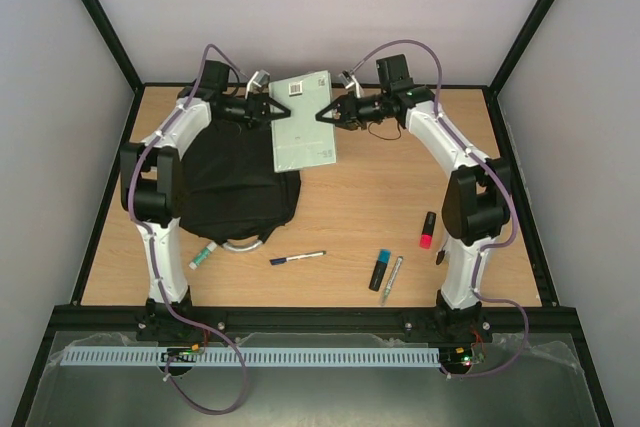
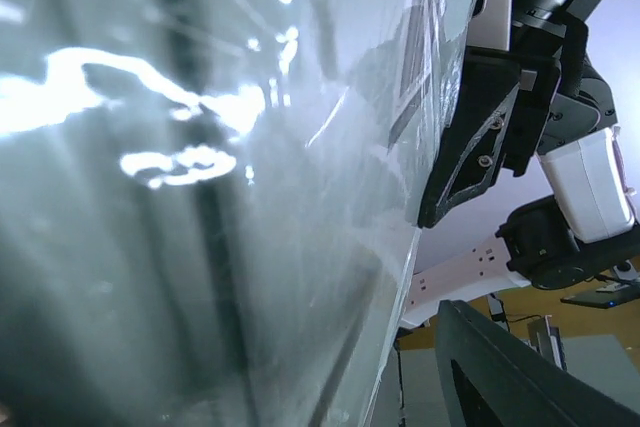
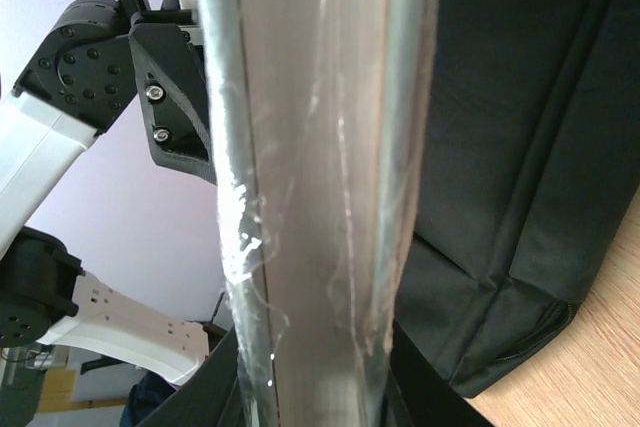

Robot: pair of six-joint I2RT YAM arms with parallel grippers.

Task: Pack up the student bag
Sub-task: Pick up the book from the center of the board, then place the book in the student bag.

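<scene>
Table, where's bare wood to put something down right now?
Widest free patch: the middle of the table, between the student bag, the right arm and the wrapped notebook behind it. The back right corner is bare too. Near edge crowded: green-capped marker, blue pen, highlighter, silver pen, red marker.

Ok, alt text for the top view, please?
The left end effector and right end effector meet opposite edges of a pale wrapped notebook by the black backpack. Lower in view, pens and markers lie on the table.
</scene>
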